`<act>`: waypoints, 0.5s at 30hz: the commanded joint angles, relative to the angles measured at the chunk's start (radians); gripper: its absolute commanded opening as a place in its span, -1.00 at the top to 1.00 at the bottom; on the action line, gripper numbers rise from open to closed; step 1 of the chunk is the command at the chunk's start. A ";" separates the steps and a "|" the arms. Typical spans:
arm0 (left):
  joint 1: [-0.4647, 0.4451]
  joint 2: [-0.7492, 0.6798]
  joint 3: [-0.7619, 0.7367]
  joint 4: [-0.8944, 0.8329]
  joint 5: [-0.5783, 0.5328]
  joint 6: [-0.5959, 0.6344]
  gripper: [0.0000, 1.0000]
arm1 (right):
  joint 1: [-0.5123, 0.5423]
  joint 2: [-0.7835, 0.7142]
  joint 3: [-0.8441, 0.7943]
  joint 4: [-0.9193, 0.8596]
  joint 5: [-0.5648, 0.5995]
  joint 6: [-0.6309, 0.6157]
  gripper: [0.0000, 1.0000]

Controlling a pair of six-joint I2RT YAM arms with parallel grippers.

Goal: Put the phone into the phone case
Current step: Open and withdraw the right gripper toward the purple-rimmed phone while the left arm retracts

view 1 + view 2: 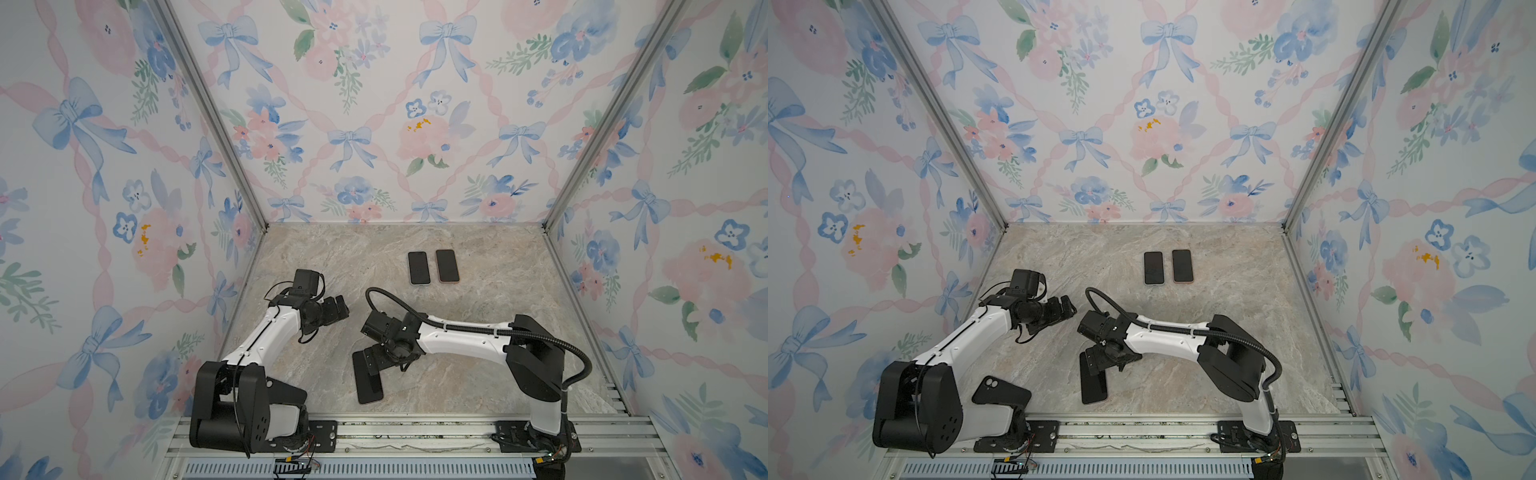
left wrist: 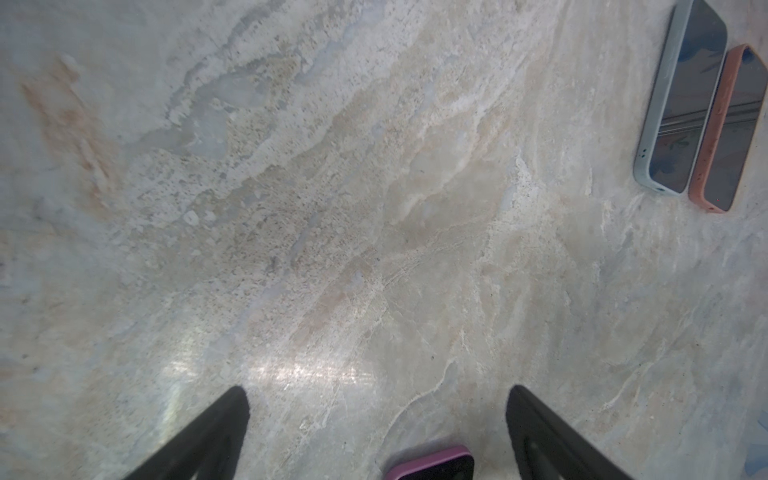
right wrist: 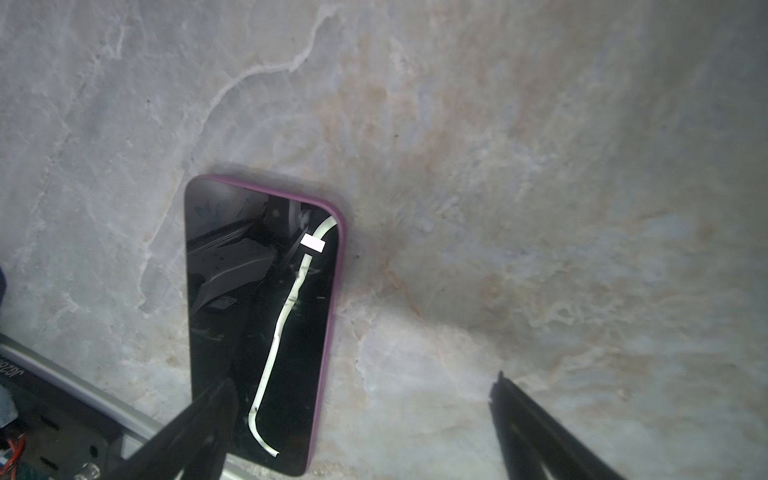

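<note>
A phone with a dark glossy screen lies flat in a purple phone case [image 3: 266, 324] near the table's front middle, and shows in both top views [image 1: 370, 390] [image 1: 1094, 390]. My right gripper [image 3: 363, 386] hovers open just above it [image 1: 368, 361]. One of its fingertips [image 3: 220, 399] overlaps the screen's near corner and the other stands over bare table. My left gripper [image 2: 376, 399] is open over bare table, left of the phone [image 1: 336, 309]. Only a purple corner [image 2: 432, 463] of the case shows between its fingers.
Two more cased phones lie side by side at the back middle, one light blue [image 1: 418, 268] [image 2: 681, 104] and one orange-pink [image 1: 447, 266] [image 2: 731, 133]. A black slab with two camera holes [image 1: 1000, 392] rests by the left arm's base. A metal rail [image 1: 415, 432] runs along the front edge.
</note>
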 commanded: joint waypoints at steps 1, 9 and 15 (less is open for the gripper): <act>0.040 -0.022 -0.010 -0.017 0.027 0.009 -0.96 | 0.012 0.025 0.044 0.016 -0.016 0.005 -0.94; 0.124 -0.020 -0.010 -0.019 0.045 0.012 -0.95 | 0.049 0.100 0.089 0.032 -0.064 -0.018 -0.94; 0.145 -0.027 -0.011 -0.018 0.053 0.010 -0.96 | 0.073 0.153 0.146 -0.007 -0.071 -0.032 -0.94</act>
